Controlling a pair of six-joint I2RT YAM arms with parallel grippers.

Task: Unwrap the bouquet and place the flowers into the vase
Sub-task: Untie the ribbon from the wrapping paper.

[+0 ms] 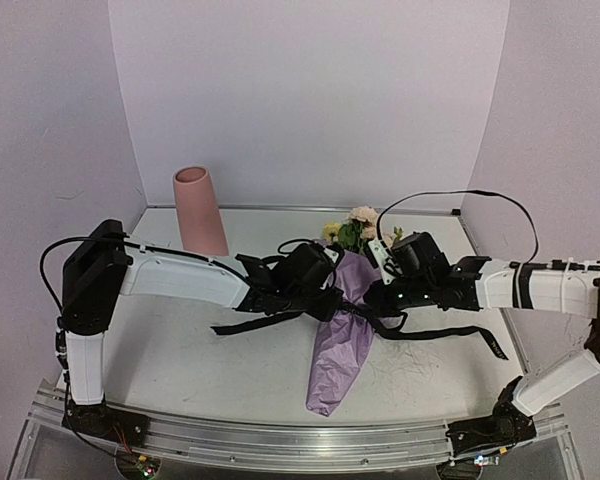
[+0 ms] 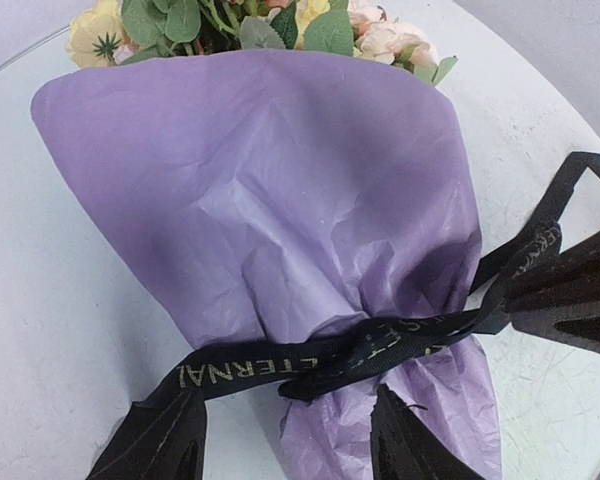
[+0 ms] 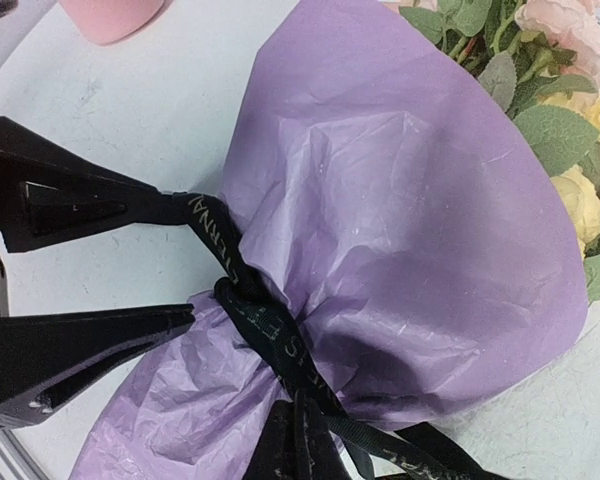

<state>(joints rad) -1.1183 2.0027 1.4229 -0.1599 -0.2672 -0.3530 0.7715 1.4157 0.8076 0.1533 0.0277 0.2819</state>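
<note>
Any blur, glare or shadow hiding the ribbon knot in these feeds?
Top external: evenly lit, no glare, but the ribbon knot is too small and dark to pick out. Left wrist: ribbon lettering is sharp; a soft shadow darkens the paper just above the knot. Right wrist: knot clear and in focus, only a mild sheen on the paper.

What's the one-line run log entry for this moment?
phase: untie ribbon | left fingers: open, astride tied neck | right fingers: shut on ribbon | bouquet: lying, wrapped, tied | vase: upright, apart

A white desk [image 1: 180,360] is filling the middle of the frame. Pale walls [image 1: 310,90] are enclosing it, and a metal rail [image 1: 280,435] is running along the bottom.
</note>
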